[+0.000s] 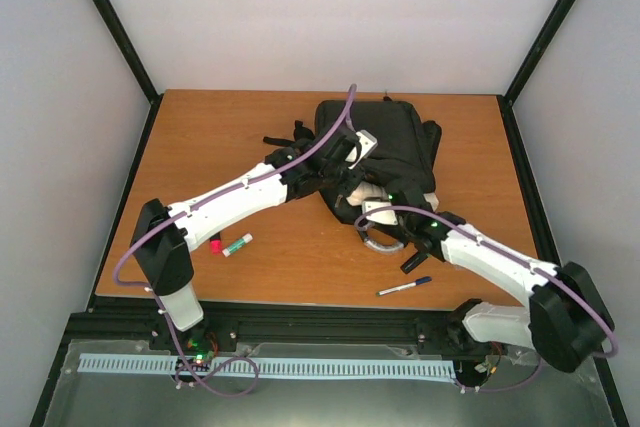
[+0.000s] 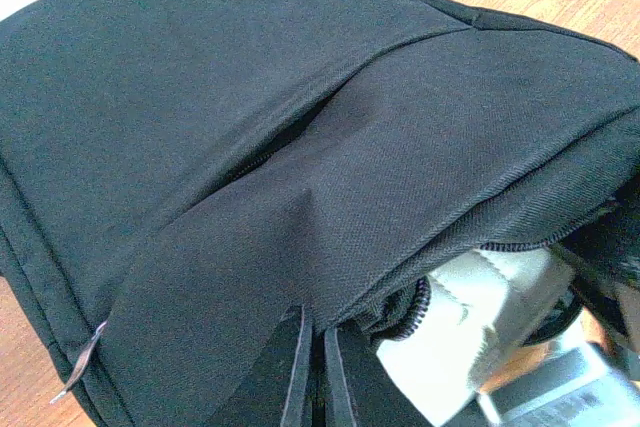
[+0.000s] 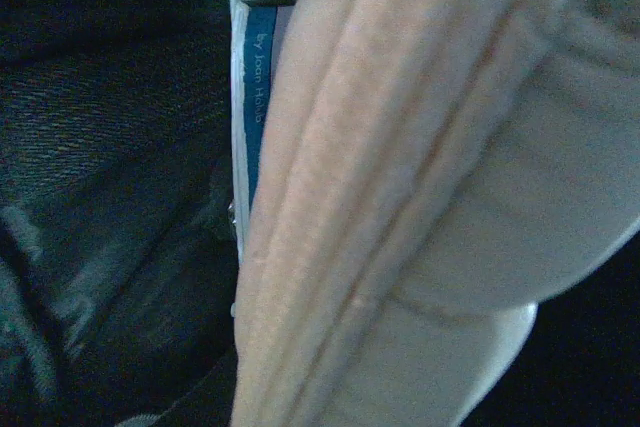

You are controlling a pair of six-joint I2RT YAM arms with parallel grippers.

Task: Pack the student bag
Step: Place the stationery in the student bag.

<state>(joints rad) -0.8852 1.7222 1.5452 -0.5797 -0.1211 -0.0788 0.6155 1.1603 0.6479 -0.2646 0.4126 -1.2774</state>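
The black student bag [image 1: 385, 147] lies at the back middle of the table, its mouth facing the arms. My left gripper [image 1: 345, 152] is shut on the fabric edge of the bag's opening beside the zipper [image 2: 312, 347] and holds it up. My right gripper [image 1: 375, 212] is at the mouth, closing on a cream pencil pouch [image 1: 362, 190]. The pouch [image 3: 400, 197] fills the right wrist view and hides the fingers. It also shows under the raised flap in the left wrist view [image 2: 470, 317]. A book with a blue spine [image 3: 256, 87] stands inside the bag [image 3: 110, 147] beside the pouch.
The bag's silvery handle [image 1: 380, 243] curves out at its near end. A pen [image 1: 404, 286] lies near the front edge by the right arm. A glue stick [image 1: 237, 244] and a pink item [image 1: 214, 244] lie by the left arm. Black straps [image 1: 285, 137] spread left of the bag.
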